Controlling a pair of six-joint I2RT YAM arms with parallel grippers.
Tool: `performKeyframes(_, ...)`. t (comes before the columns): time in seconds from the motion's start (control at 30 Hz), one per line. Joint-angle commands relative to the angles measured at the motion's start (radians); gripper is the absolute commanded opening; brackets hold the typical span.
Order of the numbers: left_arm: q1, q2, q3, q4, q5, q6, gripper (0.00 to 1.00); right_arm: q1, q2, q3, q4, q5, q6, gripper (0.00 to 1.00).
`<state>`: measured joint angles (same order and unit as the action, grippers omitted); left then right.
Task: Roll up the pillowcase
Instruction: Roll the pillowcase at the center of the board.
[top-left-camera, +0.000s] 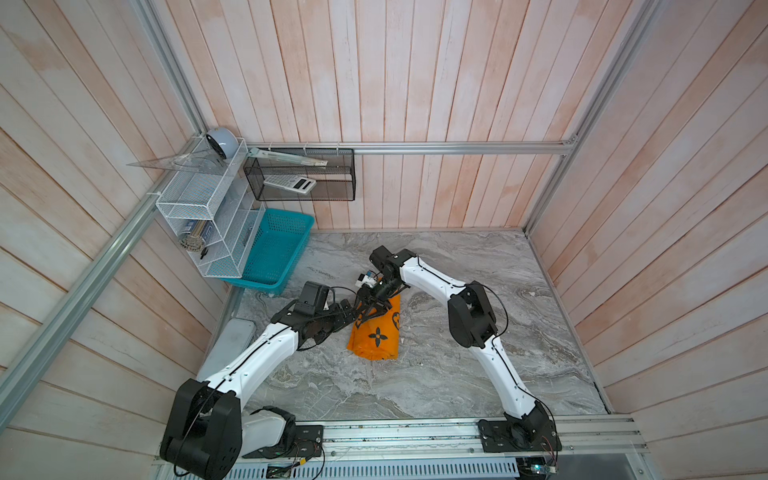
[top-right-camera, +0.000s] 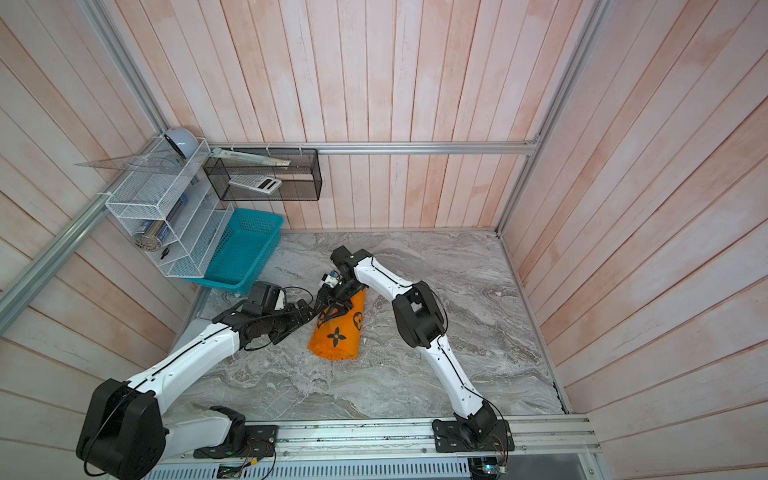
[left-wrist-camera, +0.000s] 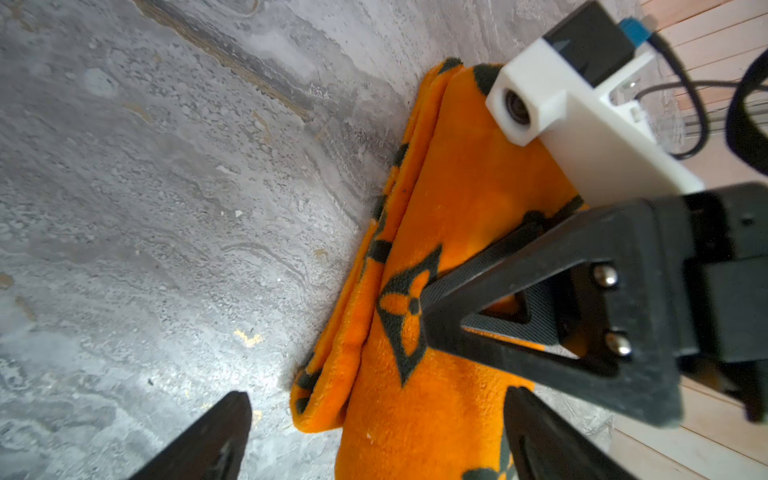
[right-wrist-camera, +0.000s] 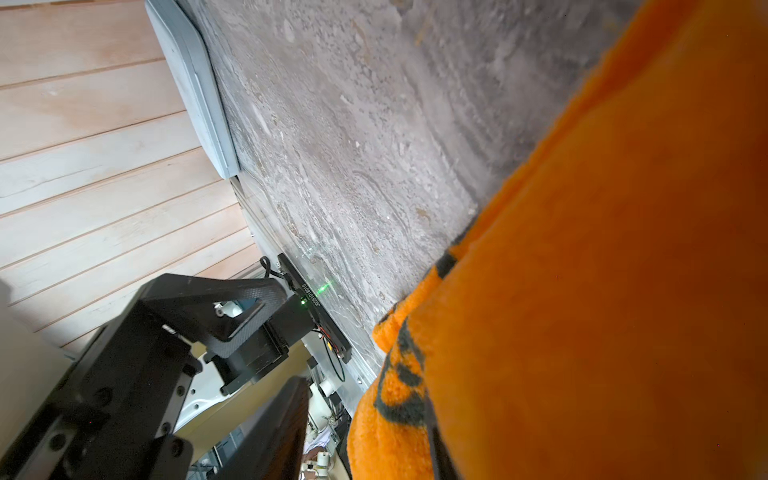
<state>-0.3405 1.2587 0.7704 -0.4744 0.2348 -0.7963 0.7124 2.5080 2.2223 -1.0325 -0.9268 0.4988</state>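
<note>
**Robot arms close in on a folded pillowcase.** 2 arms are converging on the pillowcase (top-left-camera: 378, 336) (top-right-camera: 336, 338), which is lying as a thick, layered orange bundle near the middle of the grey marble table (top-left-camera: 457, 374). Its long side is running from near to far in both top views.

The right gripper (top-left-camera: 371, 308) is reaching in from the far side and bearing down on the bundle's far end. In the left wrist view, 1 of its black fingers (left-wrist-camera: 519, 266) is touching the pillowcase (left-wrist-camera: 457, 199) beside a black flower print. Its jaws are standing partly apart, and it is not showing clearly whether they are pinching cloth or only resting on it.

The left gripper (top-left-camera: 347, 318) is hovering just beside the bundle's far-left edge, jaws spread wide and holding nothing. In its own wrist view, the stacked folds are sitting between its 2 fingertips.

The pillowcase (right-wrist-camera: 602, 270) is filling much of the right wrist view. A teal basket (top-left-camera: 276, 249) is standing at the far left, well apart from the cloth.
</note>
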Motion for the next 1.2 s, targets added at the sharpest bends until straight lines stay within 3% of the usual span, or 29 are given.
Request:
performKeyframes(0.0, 0.000, -0.001, -0.009, 0.015, 0.020, 0.025, 1.00, -0.045, -0.062, -0.032, 0.074, 0.000, 0.061, 0.53)
performKeyframes(0.27, -0.009, 0.063, 0.083, -0.016, 0.030, 0.075, 1.00, -0.155, -0.320, -0.279, 0.549, -0.101, 0.391, 0.56)
performKeyframes(0.33, -0.020, 0.099, 0.116, -0.023, 0.037, 0.088, 1.00, -0.179, -0.353, -0.309, 0.521, -0.078, 0.356, 0.57)
performKeyframes(0.43, -0.060, 0.173, 0.190, -0.067, 0.051, 0.141, 1.00, -0.209, -0.362, -0.282, 0.268, 0.046, 0.183, 0.55)
performKeyframes(0.5, -0.094, 0.221, 0.239, -0.099, 0.057, 0.185, 0.99, -0.218, -0.345, -0.256, 0.158, 0.120, 0.112, 0.45)
performKeyframes(0.57, -0.121, 0.264, 0.275, -0.125, 0.066, 0.208, 0.93, -0.216, -0.300, -0.216, 0.086, 0.165, 0.067, 0.23)
performKeyframes(0.63, -0.136, 0.295, 0.283, -0.116, 0.088, 0.207, 0.78, -0.206, -0.248, -0.190, 0.072, 0.164, 0.060, 0.06)
performKeyframes(0.7, -0.143, 0.314, 0.280, -0.119, 0.071, 0.207, 0.63, -0.187, -0.201, -0.180, 0.087, 0.171, 0.063, 0.01)
performKeyframes(0.83, -0.142, 0.344, 0.269, -0.156, -0.037, 0.223, 0.55, -0.150, -0.074, -0.116, 0.072, 0.174, 0.045, 0.00)
performKeyframes(0.97, -0.103, 0.370, 0.229, -0.127, -0.195, 0.216, 0.55, -0.138, 0.000, -0.085, 0.095, 0.179, 0.064, 0.03)
performKeyframes(1.07, -0.060, 0.393, 0.212, -0.078, -0.244, 0.212, 0.55, -0.129, 0.030, -0.052, 0.052, 0.193, 0.041, 0.09)
performKeyframes(1.17, -0.051, 0.447, 0.230, -0.063, -0.219, 0.231, 0.55, -0.126, 0.040, -0.045, 0.014, 0.209, 0.020, 0.16)
